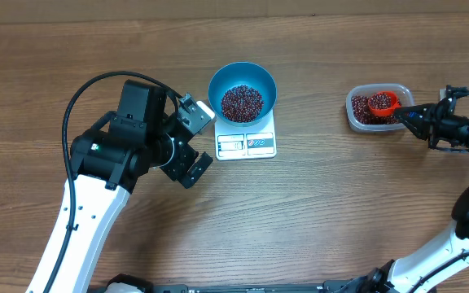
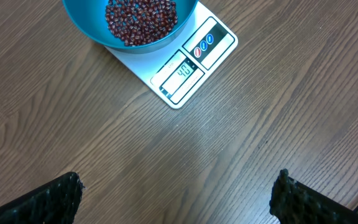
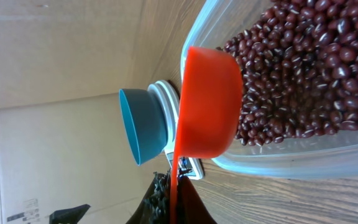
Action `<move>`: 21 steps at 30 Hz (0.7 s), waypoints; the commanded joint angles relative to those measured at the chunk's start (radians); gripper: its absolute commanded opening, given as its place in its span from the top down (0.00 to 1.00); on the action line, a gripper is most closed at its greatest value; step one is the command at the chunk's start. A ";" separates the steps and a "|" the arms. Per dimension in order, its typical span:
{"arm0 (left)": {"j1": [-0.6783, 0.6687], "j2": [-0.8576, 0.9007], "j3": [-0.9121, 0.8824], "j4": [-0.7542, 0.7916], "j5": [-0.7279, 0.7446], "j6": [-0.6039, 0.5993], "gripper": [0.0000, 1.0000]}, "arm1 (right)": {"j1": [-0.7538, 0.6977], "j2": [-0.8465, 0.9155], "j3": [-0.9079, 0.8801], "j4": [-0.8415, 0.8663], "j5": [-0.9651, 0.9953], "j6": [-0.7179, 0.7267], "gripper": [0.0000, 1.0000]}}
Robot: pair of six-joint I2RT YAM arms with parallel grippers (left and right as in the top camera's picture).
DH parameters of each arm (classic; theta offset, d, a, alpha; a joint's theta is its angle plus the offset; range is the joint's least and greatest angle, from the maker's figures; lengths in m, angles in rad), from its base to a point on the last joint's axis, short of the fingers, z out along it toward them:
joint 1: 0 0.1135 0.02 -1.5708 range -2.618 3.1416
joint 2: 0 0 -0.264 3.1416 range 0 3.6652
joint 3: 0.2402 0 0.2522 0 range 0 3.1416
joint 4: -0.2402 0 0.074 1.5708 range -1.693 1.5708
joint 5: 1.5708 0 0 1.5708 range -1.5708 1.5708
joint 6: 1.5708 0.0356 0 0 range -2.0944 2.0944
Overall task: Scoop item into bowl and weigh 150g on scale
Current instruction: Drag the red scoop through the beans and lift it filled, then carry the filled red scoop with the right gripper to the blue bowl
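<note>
On the wooden surface [image 1: 340, 212], near the middle, the round blue bowl [image 1: 255, 75] sits on the flat white scale [image 1: 247, 145] and covers its far part. A shallow heap of small, oval, dark red-brown beans [image 1: 241, 102] lies in the bowl's bottom. Many more fill the clear tub [image 1: 404, 89], well off to the right. The right claw [image 1: 405, 115] is clamped on the handle of an orange scoop [image 1: 383, 102], whose cup sits over the tub. The left claw [image 1: 208, 138] stands wide and empty, just left of the scale.

The overhead view shows dark beans inside the scoop's cup. The right wrist view shows only the cup's orange outside, so the load is hidden there, and the dark fingers [image 3: 160, 199] are cut off by the lower edge. Up close, that view shows a pale mark on each bean. The left wrist view shows lit digits on the scale's display, too blurred to read surely. In that view the top edge cuts off the bowl, and only the fingertips [image 2: 55, 199] show, in the bottom corners.
</note>
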 commanded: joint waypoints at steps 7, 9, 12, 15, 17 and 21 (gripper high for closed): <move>0.004 0.005 -0.002 0.000 0.007 0.012 0.00 | -0.005 0.006 -0.007 -0.019 -0.061 -0.042 0.96; 0.004 0.005 -0.002 0.000 0.007 0.012 0.00 | -0.004 0.006 -0.007 -0.027 -0.104 -0.066 0.96; 0.004 0.006 -0.002 0.000 0.008 0.012 0.00 | -0.004 0.006 -0.007 -0.034 -0.107 -0.071 0.96; 0.004 0.005 -0.002 0.000 0.007 0.012 0.00 | -0.002 0.006 -0.007 -0.040 -0.112 -0.071 0.96; 0.004 0.005 -0.002 0.000 0.007 0.012 0.00 | 0.000 0.006 -0.007 -0.044 -0.137 -0.071 0.96; 0.004 0.005 -0.002 0.000 0.008 0.012 0.00 | 0.021 0.006 -0.007 -0.062 -0.159 -0.071 0.96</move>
